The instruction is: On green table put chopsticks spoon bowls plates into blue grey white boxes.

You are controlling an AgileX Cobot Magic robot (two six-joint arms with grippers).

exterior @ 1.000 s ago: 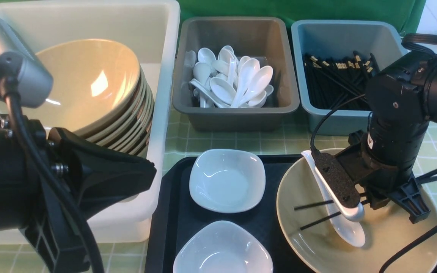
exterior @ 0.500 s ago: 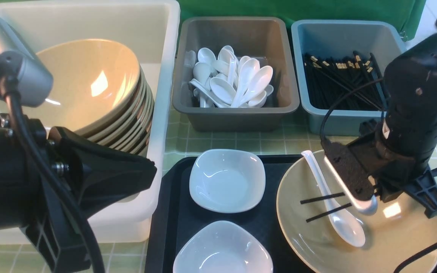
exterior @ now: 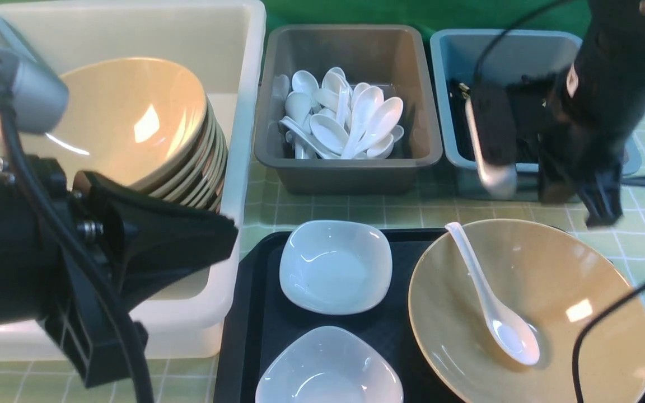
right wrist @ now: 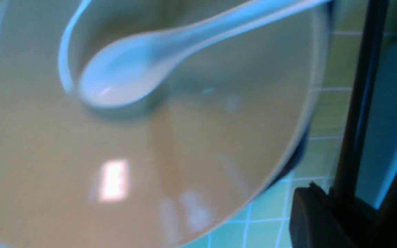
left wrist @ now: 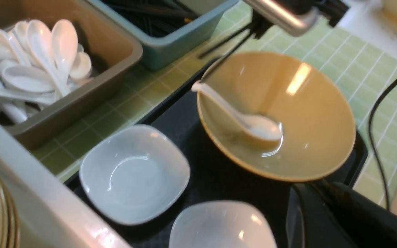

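- right gripper [exterior: 549, 190] is clamped on the chopsticks [right wrist: 357, 103], hanging over the near edge of the blue box [exterior: 507, 33]
- left gripper [exterior: 219, 240] is closed on nothing, in front of the white box [exterior: 244, 112]
- spoon [exterior: 493, 302] lies in the tan bowl [exterior: 580, 347] on the black tray [exterior: 244, 336]

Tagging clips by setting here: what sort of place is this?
Probably a staged canteen-style dish-sorting station: a grey tub of white soup spoons, a blue tub of black chopsticks and a white tub of stacked tan bowls sit on a green checked tablecloth.
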